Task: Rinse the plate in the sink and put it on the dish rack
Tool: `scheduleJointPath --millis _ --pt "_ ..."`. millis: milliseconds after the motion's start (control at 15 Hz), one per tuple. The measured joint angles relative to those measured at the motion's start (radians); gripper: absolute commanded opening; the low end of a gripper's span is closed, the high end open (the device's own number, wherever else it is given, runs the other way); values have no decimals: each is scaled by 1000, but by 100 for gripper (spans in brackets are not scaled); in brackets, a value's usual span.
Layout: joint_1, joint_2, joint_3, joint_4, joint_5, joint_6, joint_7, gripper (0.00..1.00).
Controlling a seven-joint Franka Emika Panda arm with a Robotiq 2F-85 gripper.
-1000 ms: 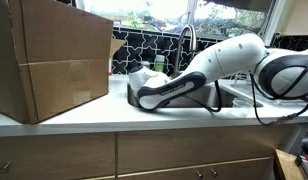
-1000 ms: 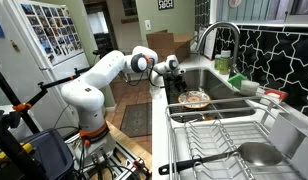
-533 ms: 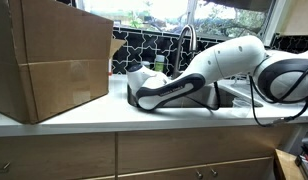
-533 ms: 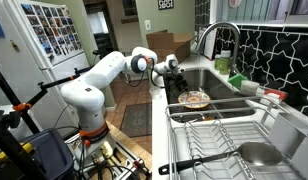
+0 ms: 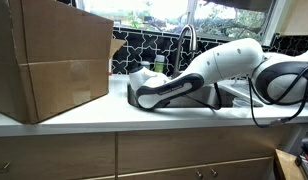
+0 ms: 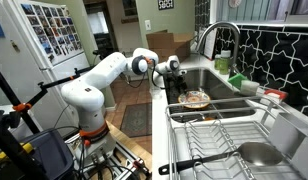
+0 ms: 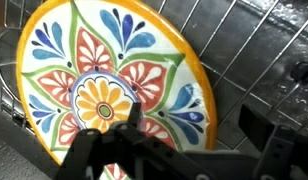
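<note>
The plate [image 7: 94, 80] is round, with an orange rim and a bright blue, red and green flower pattern. It lies on the wire grid in the sink [image 6: 216, 88], and it shows small in an exterior view [image 6: 195, 98]. My gripper [image 7: 194, 120] is open just above the plate's right edge. One finger is over the painted face and the other is past the rim, over the grid. In an exterior view the gripper [image 6: 178, 84] reaches down into the sink. The wire dish rack [image 6: 219, 135] stands beside the sink, in the foreground.
The faucet [image 6: 222, 35] arches over the sink. A metal spoon lies in the dish rack. A large cardboard box [image 5: 54, 60] stands on the counter, and the arm [image 5: 209, 70] stretches across beside it. A soap bottle [image 6: 225, 62] stands behind the sink.
</note>
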Motion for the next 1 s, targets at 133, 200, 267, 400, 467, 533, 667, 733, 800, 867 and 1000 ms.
scheduleJointPath --millis 133,200,267,400,467,533,667,733,800,867,1000 --pt "-4 10 -3 18 1 -25 0 100" --pt "-7 15 -5 25 1 -34 0 100" --pt "-10 22 -7 35 1 -39 0 100" --pt "-18 34 -8 54 1 -55 0 100" --pt "-21 40 -8 63 1 -63 0 100" --pt "-24 46 -8 72 1 -70 0 100" --pt "-30 56 -7 87 2 -76 0 100" --pt "-32 60 -7 92 2 -77 0 100" --pt "-34 64 -7 96 2 -78 0 100" --pt "-36 66 -7 100 2 -81 -1 100" --pt "-38 72 -7 109 2 -98 -2 100"
